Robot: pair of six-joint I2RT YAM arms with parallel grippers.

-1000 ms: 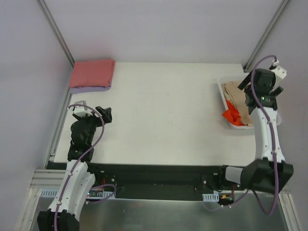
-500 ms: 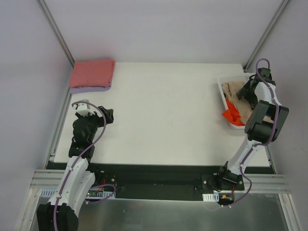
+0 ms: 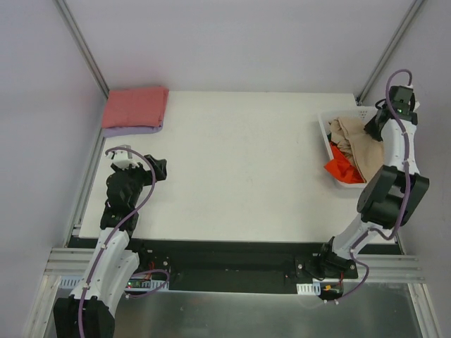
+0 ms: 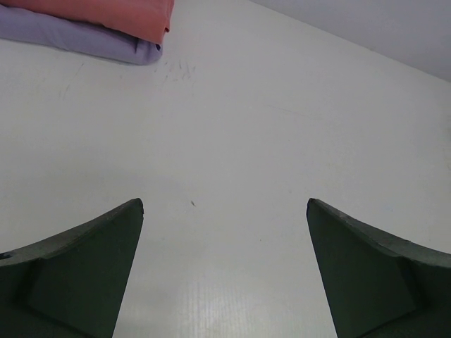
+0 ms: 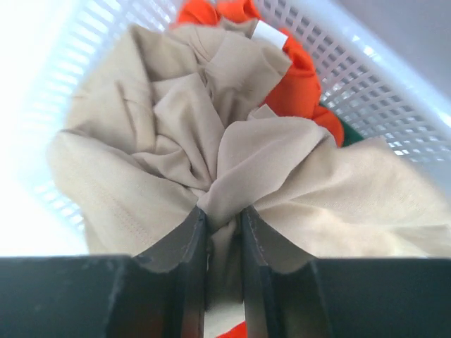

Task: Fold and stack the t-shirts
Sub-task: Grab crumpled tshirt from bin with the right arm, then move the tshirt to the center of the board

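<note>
Pinching a bunched fold of the tan t-shirt [image 5: 176, 141] between nearly closed jaws, the right gripper [image 5: 220, 215] reaches into the white lattice basket [image 5: 394, 91], where the orange t-shirt [image 5: 303, 63] lies underneath. The left gripper [image 4: 225, 204] hovers over the bare table [image 3: 246, 162], jaws spread wide. At the far left corner, the folded salmon pink t-shirt [image 3: 135, 105] rests on the lavender t-shirt [image 4: 70, 35].

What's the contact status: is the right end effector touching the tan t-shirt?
Touching. The right wrist view shows the right end effector closed on a bunched fold of the tan t-shirt, cloth squeezed between its fingers.
</note>
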